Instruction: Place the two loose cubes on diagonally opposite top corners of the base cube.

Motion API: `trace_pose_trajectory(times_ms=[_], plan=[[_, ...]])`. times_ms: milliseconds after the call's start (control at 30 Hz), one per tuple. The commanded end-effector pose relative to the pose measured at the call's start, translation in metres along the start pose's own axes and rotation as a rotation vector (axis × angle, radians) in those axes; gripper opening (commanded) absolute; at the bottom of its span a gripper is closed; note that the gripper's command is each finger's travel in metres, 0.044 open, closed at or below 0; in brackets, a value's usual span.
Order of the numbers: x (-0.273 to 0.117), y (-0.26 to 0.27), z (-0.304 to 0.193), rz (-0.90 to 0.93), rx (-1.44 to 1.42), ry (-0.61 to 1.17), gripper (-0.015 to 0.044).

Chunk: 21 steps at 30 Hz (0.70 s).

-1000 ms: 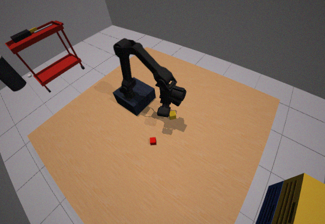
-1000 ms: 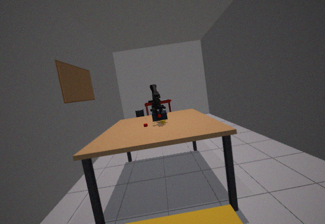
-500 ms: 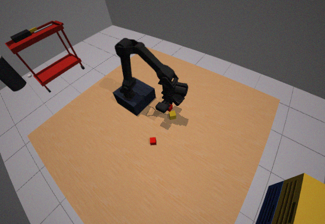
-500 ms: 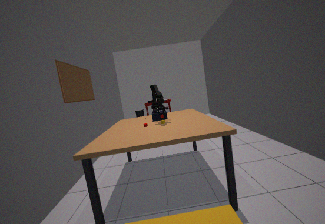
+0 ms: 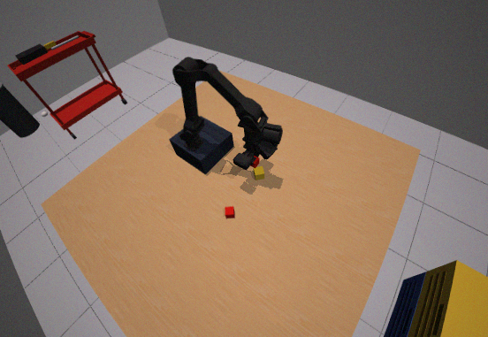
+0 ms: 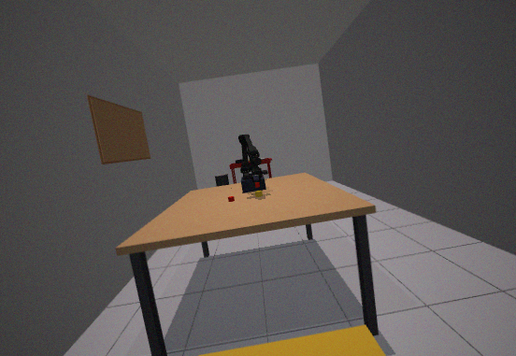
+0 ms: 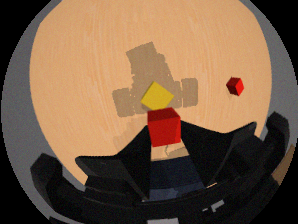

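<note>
Gripping a small red cube (image 7: 164,127) between its dark fingers, the black parallel-jaw gripper (image 7: 165,144) hangs over the light wooden table top (image 5: 309,218), its jaws partly closed on the cube's two sides. In the wrist view this held cube sits at the centre of the frame, with the small yellow base cube (image 7: 157,96) directly above it in the picture; the two overlap there, so whether they touch cannot be told from that view. In the top view only a sliver of the held cube (image 5: 255,162) shows past the gripper (image 5: 248,160), and the yellow base cube (image 5: 259,172) stands just below and to the right of it, apparently a little apart. The gripper's fingertips are mostly lost against the black arm body in that view.

A second small red cube (image 5: 229,211) lies alone on the table, well apart from the others, toward the lower centre of the top view; it shows again at the right edge of the wrist view (image 7: 234,86). The arm's dark blue base block (image 5: 202,145) sits left of the gripper, and the arm's shadow falls across the wood around the yellow cube.

In the exterior view the arm, the yellow cube (image 6: 258,193) and the loose red cube (image 6: 231,198) are tiny at mid-frame, and the grasp cannot be made out. A red metal trolley (image 5: 66,79) stands at the upper left of the top view, and a yellow and blue box (image 5: 442,300) is cut off at the lower right corner.
</note>
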<state>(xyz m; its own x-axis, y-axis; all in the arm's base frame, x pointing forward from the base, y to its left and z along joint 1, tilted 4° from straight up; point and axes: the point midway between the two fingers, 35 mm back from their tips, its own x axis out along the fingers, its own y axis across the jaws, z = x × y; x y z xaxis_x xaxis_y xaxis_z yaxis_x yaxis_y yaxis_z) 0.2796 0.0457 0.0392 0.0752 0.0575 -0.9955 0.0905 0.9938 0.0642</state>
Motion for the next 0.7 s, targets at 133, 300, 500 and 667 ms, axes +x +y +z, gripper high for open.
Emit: trace_pose_trajectory(times_ms=[133,300,500,667], plan=[[0.015,-0.001,0.001,-0.005,0.008,-0.001,0.0105],[0.025,-0.002,0.001,-0.005,0.011,-0.001,0.0105],[0.026,-0.002,0.001,-0.005,0.011,-0.001,0.0105],[0.026,-0.002,0.001,-0.005,0.010,-0.001,0.0105]])
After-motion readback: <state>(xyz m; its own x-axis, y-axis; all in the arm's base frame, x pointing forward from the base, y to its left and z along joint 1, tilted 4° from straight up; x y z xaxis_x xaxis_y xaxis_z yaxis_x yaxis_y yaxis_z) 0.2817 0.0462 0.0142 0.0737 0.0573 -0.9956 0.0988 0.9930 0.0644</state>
